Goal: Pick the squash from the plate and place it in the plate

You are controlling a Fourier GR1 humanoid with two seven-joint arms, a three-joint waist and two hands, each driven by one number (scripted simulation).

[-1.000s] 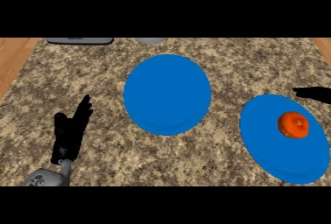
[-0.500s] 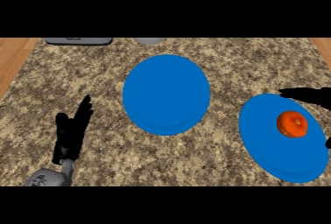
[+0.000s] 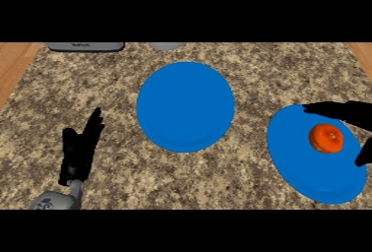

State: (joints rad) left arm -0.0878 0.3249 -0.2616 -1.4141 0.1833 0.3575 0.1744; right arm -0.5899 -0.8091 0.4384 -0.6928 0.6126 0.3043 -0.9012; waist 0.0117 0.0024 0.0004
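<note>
An orange squash (image 3: 326, 139) lies on the right blue plate (image 3: 305, 167) near the counter's right edge. My right hand (image 3: 349, 112) comes in from the right edge, its fingers stretched over the plate just above the squash and its thumb showing below it; the hand is open around the squash without closing on it. A second blue plate (image 3: 186, 113) sits bare in the middle of the counter. My left hand (image 3: 80, 147) rests open at the lower left, fingers up.
The speckled granite counter (image 3: 87, 88) has wooden strips at both sides. A grey appliance (image 3: 85, 47) and a grey round object (image 3: 168, 47) stand at the far edge.
My right hand has moved further left over the right plate, reaching past the squash. The left hand, the squash and both plates have stayed put.
</note>
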